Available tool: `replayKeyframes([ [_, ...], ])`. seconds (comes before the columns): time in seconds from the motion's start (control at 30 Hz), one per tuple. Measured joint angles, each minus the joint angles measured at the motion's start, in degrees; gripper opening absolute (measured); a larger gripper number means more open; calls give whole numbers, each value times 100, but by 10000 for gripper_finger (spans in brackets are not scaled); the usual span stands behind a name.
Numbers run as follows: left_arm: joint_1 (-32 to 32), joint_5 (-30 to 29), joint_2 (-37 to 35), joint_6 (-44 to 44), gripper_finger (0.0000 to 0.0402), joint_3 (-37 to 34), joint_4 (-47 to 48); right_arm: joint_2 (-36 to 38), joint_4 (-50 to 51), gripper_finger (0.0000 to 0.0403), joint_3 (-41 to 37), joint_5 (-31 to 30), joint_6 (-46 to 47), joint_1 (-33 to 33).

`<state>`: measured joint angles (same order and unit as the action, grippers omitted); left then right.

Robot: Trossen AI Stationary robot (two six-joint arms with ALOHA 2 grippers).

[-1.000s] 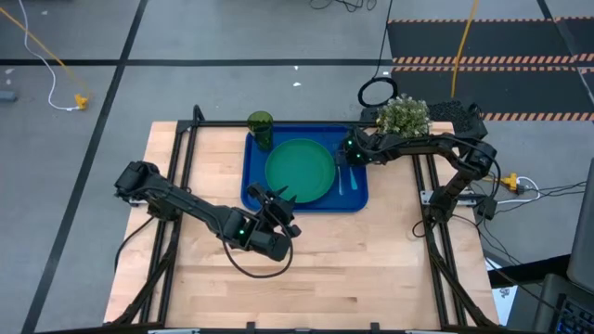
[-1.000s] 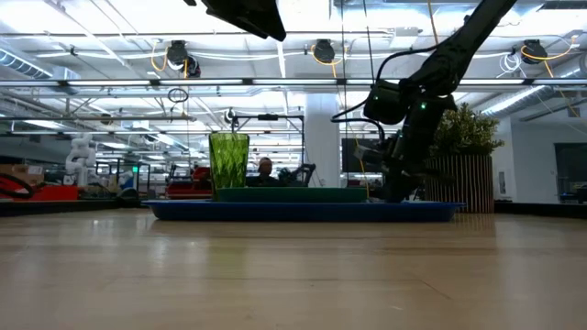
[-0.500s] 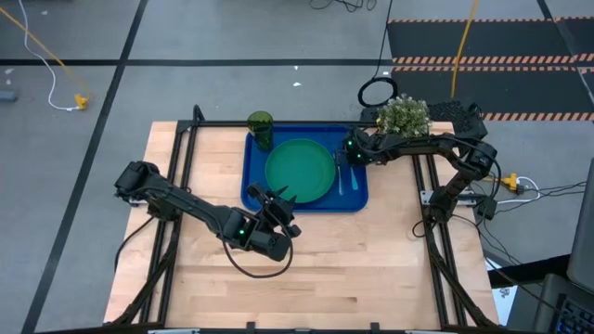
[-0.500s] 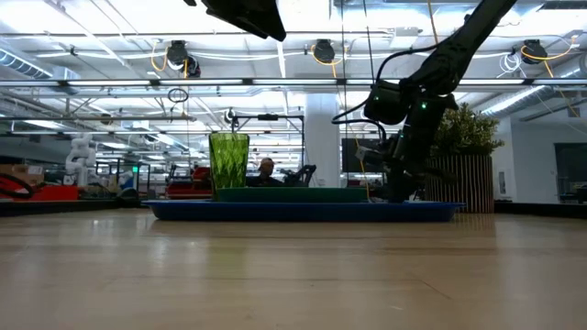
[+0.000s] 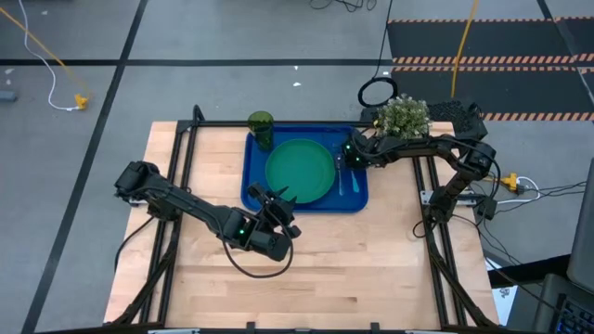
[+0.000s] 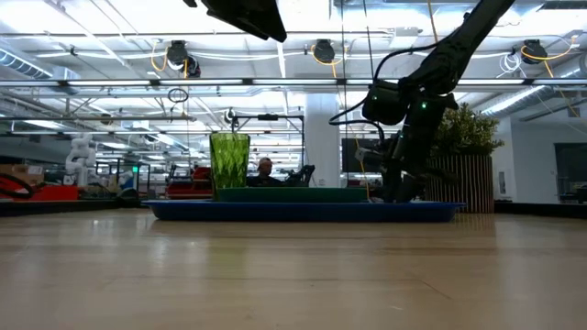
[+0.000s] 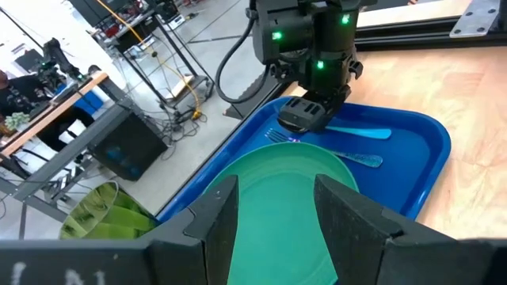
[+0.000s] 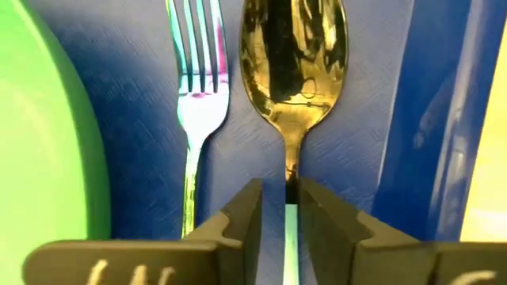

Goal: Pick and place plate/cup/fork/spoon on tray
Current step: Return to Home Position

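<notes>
The blue tray lies at the table's far middle. On it rest the green plate, the dark-green cup upright at its far left corner, and the fork and spoon side by side to the right of the plate. My right gripper points steeply down over the spoon, a little open, one finger on each side of the handle just behind the bowl. My left gripper hangs open and empty above the tray's near edge. My right gripper comes from above with its fingers across the spoon's handle, just behind the bowl. A dark gap shows between one finger and the handle. Whether the other finger touches it, I cannot tell. The spoon lies flat on the tray.
A potted leafy plant stands just beyond the tray's far right corner, close to my right arm. Black frame rails run along the table's sides. Bare wood stretches across the near half of the table.
</notes>
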<state>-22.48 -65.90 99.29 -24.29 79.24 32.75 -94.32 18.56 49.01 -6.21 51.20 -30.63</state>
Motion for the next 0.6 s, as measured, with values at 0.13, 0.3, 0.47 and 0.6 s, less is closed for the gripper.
replayKeyframes([
  [0.13,1,6,0,0,170,0,0,94,12,99,-3,24,-15,0],
  [0.3,1,6,0,2,170,0,0,503,42,120,-15,24,-227,0],
  [0.47,1,6,0,2,170,0,0,1045,98,128,-8,199,-584,52],
  [0.6,1,6,0,4,170,0,1,1368,398,126,-4,518,-1128,363],
])
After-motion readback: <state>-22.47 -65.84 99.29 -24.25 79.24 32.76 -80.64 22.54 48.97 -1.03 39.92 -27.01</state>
